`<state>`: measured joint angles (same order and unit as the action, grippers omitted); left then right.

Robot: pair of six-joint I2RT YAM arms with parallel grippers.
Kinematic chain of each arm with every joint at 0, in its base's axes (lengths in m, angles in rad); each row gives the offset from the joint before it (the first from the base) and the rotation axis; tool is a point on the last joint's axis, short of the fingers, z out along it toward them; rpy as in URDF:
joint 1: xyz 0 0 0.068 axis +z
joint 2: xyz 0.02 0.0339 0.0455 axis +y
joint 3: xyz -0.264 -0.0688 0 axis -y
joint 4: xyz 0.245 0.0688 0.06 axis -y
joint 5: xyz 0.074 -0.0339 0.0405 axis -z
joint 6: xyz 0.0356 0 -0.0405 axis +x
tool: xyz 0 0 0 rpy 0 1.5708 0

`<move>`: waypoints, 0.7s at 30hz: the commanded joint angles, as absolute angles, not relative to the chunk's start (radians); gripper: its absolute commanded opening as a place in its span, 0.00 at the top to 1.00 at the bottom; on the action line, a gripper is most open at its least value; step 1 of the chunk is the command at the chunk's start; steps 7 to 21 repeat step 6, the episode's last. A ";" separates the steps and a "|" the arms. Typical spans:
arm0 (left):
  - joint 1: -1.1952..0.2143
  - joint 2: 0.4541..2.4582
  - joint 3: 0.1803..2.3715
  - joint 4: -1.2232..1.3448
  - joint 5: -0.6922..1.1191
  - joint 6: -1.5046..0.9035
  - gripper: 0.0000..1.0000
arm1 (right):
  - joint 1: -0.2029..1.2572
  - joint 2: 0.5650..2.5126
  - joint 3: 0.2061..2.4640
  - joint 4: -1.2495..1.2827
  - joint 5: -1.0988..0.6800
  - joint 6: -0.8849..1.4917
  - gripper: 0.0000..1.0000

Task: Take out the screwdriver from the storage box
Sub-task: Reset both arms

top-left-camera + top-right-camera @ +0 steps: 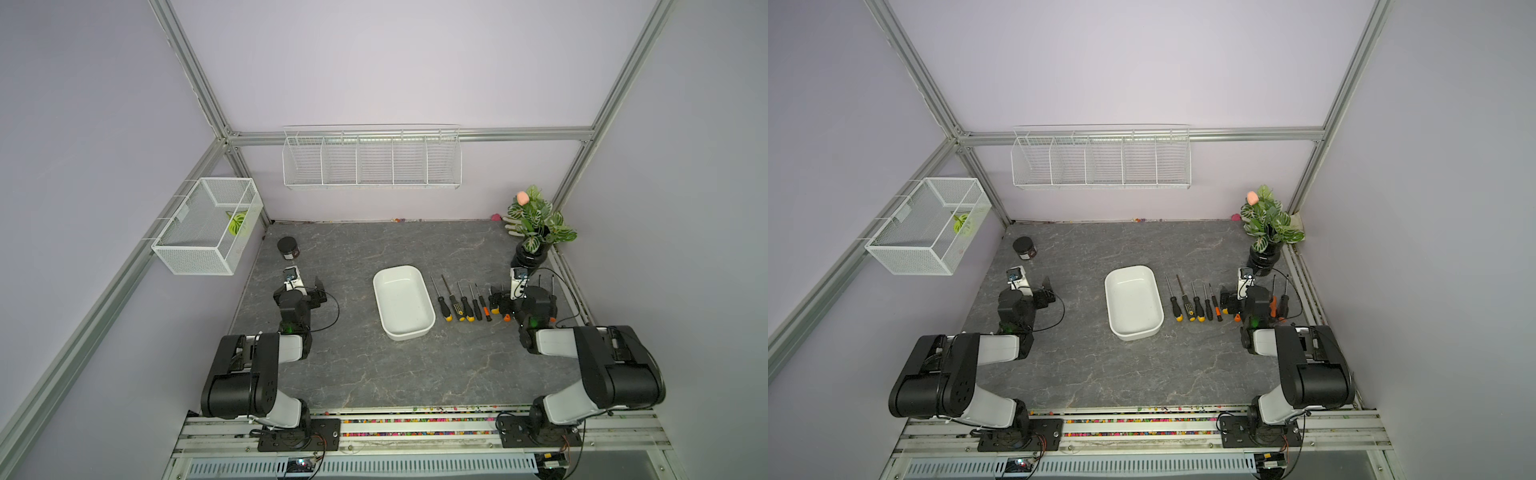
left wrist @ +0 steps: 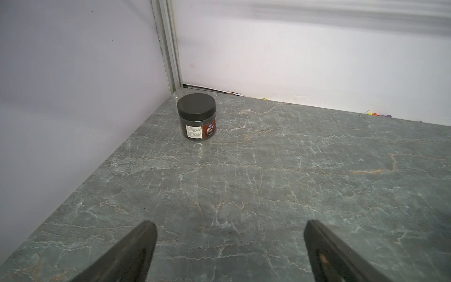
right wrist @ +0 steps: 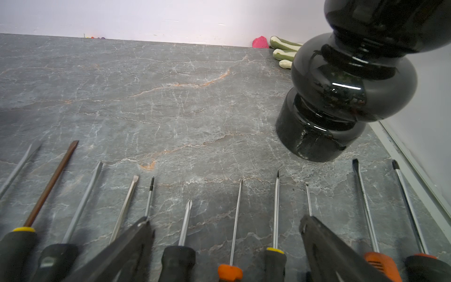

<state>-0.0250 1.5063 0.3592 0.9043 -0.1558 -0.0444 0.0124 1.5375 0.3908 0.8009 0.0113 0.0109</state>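
Rt of 1 storage box (image 1: 403, 303) lie 11 screwdrivers (image 3: 185, 223).

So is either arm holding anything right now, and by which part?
Nothing is held. The left pincer stands open over the tabletop; the right pincer is open over the row of screwdrivers, gripping none.

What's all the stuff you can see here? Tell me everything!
storage box: one, white, empty, middle of the table
screwdrivers: eleven, black, yellow and orange handles, row right of the box
jar: one, black, far left corner
plant: one, green with pink bud, in black vase, far right corner
mesh basket: one, white, left wall
wire rack: one, white, back wall
left fingers: two, black, open, over bare table
right fingers: two, black, open, over the screwdrivers
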 commanded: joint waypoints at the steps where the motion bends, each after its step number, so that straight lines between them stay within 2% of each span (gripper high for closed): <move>1: -0.021 1.513 0.374 0.890 -0.143 -0.050 0.00 | 0.010 1.519 0.406 0.797 0.028 0.026 0.01; 21: -0.012 1.512 0.373 0.888 -0.130 -0.053 0.00 | 0.010 1.519 0.406 0.797 0.028 0.025 0.01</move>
